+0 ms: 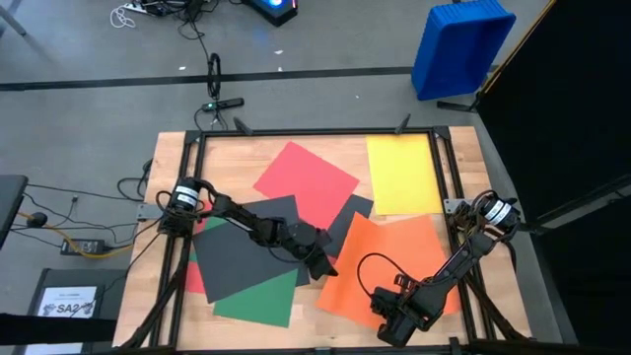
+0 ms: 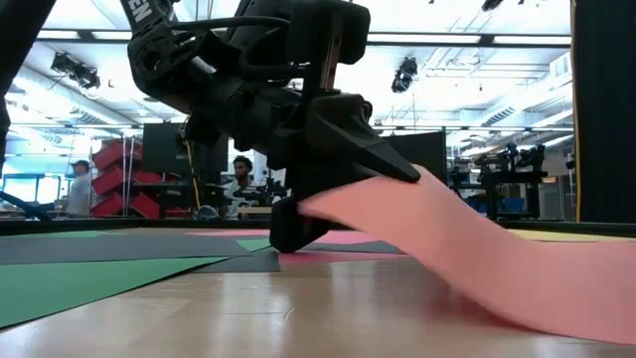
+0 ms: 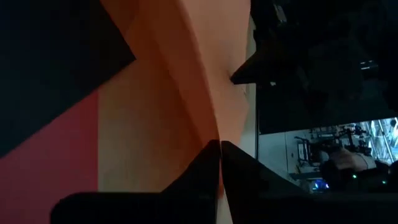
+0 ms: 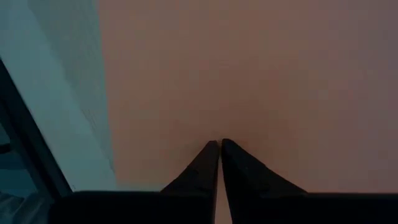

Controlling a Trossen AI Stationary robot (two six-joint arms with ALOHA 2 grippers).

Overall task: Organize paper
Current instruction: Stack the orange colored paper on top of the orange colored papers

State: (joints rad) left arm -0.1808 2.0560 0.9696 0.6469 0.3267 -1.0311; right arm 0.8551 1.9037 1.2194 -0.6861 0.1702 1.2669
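Left tool [image 1: 322, 264] sits mid-counter w/ both fingers clenched on the left edge of the large thin orange paper sheet [image 1: 394, 261]; the low view shows that edge lifted off the wooden counter [image 1: 148, 286] into a ramp, and the left wrist view shows the fold running right into the fingertips. Right tool [image 1: 394, 323] is at the near edge of the same orange sheet, fingers shut, tips down over the paper, gripping nothing I can see.

Rest of the paper is scattered, overlapping: red sheet [image 1: 306, 182] toward the back centre, yellow sheet [image 1: 402, 173] back right, dark grey sheet [image 1: 242, 247] under the left arm, green sheet [image 1: 258, 298] near-left.

Step in hand, imo: pinch made on the orange sheet, right tool moving over it, empty. Next move prob. calls for a slow drag or lift toward a common stack, keeping the pinch firm so the thin sheet doesn't slip or crease.
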